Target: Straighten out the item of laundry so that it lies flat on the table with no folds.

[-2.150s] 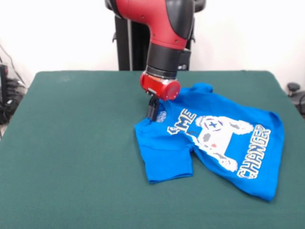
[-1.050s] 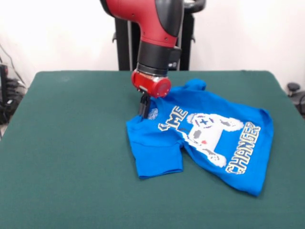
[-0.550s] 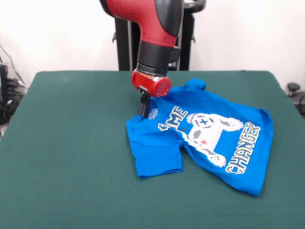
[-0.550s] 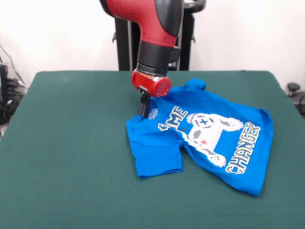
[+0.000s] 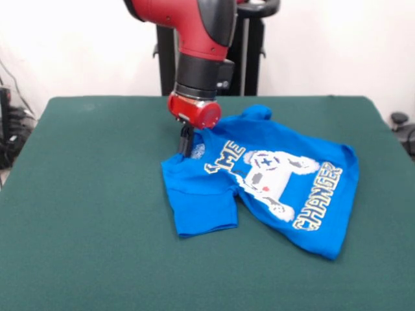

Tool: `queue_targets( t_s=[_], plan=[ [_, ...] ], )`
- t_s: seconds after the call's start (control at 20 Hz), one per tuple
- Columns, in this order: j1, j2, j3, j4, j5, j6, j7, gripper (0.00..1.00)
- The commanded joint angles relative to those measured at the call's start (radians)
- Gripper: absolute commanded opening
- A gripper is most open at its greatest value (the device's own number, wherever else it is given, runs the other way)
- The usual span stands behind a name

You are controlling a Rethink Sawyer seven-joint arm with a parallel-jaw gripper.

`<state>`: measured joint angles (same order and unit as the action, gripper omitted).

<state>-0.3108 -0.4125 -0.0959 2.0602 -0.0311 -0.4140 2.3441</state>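
While the red and black arm (image 5: 194, 39) comes down from the top edge, its gripper (image 5: 186, 144) stands upright at the collar end of the blue T-shirt (image 5: 259, 188), the dark tips pressed close together and pinching a bit of the blue cloth right beside the neckline. Just above the tips sits the round red wrist flange (image 5: 194, 111).

Taking the gripper as the landmark, the T-shirt spreads away from it to the right and toward the near edge of the green counter (image 5: 84, 194). The cloth directly below the gripper forms one sleeve, a squarish flap that lies flat but is doubled against the body along a crease. Beyond the gripper to the right, a small hump of blue cloth rises near the counter's far edge; that is the other sleeve, bunched up. The printed white game controller (image 5: 269, 178) lies to the right of the gripper, with the lettering running slantwise on both sides of it: part of one word close to the gripper, "CHANGER" farther off along the hem. The hem end is the part farthest from the gripper and lies mostly flat, with slight ripples. To the left of the gripper there is only bare green counter.
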Motion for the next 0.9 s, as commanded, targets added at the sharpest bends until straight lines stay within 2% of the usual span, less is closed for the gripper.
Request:
queue_targets(
  t_s=[0.05, 0.55, 0.6, 0.9],
  plan=[
    [-0.043, 0.033, 0.04, 0.02, -0.032, 0.109, 0.092, 0.0],
    [-0.052, 0.016, 0.029, 0.015, -0.053, 0.124, 0.088, 0.0],
    [-0.041, 0.019, 0.022, 0.013, -0.049, 0.114, 0.091, 1.0],
    [-0.053, 0.024, 0.051, 0.018, -0.049, 0.103, 0.112, 1.0]
  ],
)
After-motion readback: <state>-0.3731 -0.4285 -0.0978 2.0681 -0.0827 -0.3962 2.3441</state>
